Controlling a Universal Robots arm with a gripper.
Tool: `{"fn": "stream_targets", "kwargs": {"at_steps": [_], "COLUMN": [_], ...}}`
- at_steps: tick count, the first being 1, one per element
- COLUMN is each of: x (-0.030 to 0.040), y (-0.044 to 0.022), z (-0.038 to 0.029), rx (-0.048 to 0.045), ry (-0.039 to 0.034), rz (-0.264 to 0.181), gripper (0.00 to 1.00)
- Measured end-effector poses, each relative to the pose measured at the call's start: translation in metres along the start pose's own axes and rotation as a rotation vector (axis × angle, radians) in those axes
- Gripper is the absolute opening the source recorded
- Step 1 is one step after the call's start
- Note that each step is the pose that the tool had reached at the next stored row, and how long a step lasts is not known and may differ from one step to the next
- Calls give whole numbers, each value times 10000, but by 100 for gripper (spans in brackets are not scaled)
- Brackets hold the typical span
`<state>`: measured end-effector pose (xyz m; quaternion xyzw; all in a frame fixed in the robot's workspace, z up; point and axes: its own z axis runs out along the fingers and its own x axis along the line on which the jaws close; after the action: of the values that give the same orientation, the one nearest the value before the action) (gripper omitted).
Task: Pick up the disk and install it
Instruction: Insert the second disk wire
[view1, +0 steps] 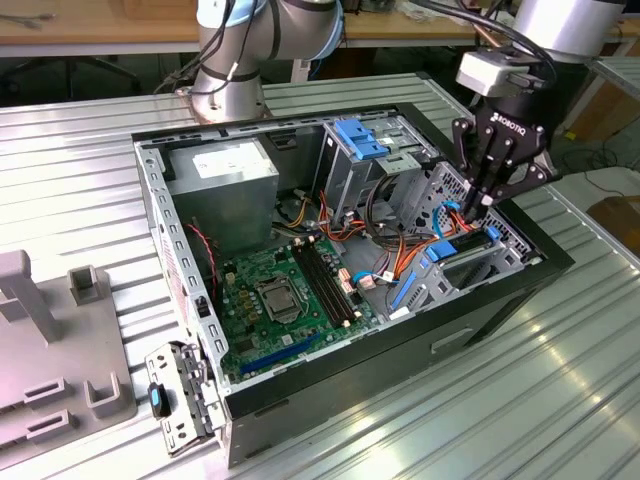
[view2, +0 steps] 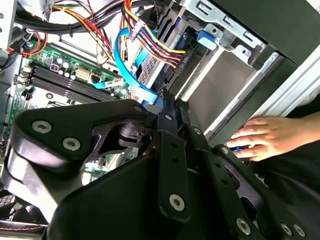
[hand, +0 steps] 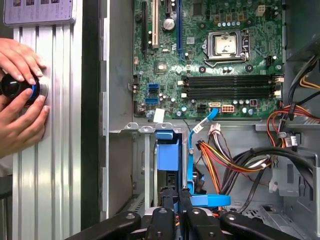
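Disk: grey-metal hard drive in a bright blue plastic carrier (hand: 167, 151), seen end-on in the first wrist view, standing in the grey sheet-metal drive cage (view1: 452, 268) of the open black computer case (view1: 500, 300).
Hand: black multi-finger hand (view1: 476, 208) lowered into the cage, fingers drawn together just above the carrier's end; something thin is most likely clamped between them.
Progress: pick-up judged done and the disk entered in its slot; full seating cannot be confirmed.
View differences: the green motherboard (hand: 220, 60) is laid out plainly in the first wrist view, where a person's hands (hand: 20, 100) are also seen holding a black round knob (hand: 17, 86) on the ribbed metal counter (hand: 55, 150).
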<state>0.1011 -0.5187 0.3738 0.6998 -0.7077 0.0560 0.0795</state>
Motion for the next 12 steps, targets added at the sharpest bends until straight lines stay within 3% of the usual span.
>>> {"fn": "stream_targets", "kwargs": {"at_steps": [1, 5, 6, 7, 8, 12], "x": [6, 61, 111, 174, 195, 195], "y": [1, 4, 3, 3, 5, 5], "z": [5, 27, 42, 57, 64, 65], "rx": [2, 7, 14, 42, 171, 215], "ry": [-36, -292, -464, -800, -937, -939], "rz": [-2, -7, -11, -22, -47, -82], "gripper": [16, 16, 16, 16, 16, 16]}}
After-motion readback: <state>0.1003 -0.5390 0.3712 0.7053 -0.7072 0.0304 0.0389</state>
